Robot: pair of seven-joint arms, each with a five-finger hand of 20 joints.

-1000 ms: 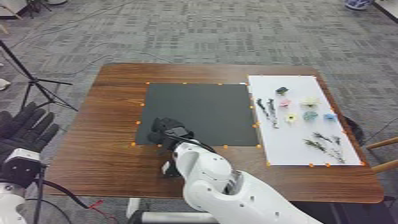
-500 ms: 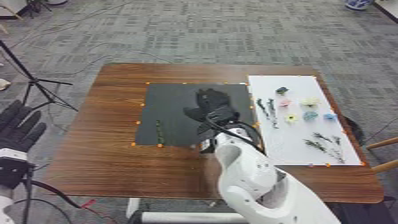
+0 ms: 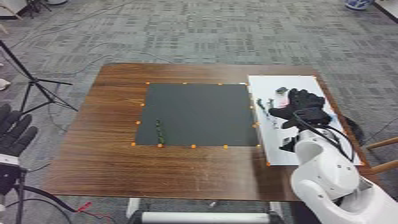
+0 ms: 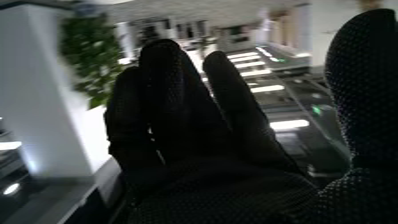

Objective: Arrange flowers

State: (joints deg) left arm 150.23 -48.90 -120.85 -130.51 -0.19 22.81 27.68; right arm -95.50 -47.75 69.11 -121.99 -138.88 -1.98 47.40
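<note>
Stem [image 3: 160, 133], green and thin, lies on the black sheet [image 3: 200, 107], near its left side, with its lower end close to the near edge. Right hand [image 3: 306, 107] is above the white sheet [image 3: 296, 82], and its fingers [image 4: 182, 110] are straight and a little spread, with the thumb well apart from them. Dark twig [image 3: 261, 104] lies to the left of this hand, and dark green piece [image 3: 282, 91] lies just beyond it. Left hand [image 3: 12, 132] is beside the table [image 3: 107, 155], fingers straight and slightly spread.
</note>
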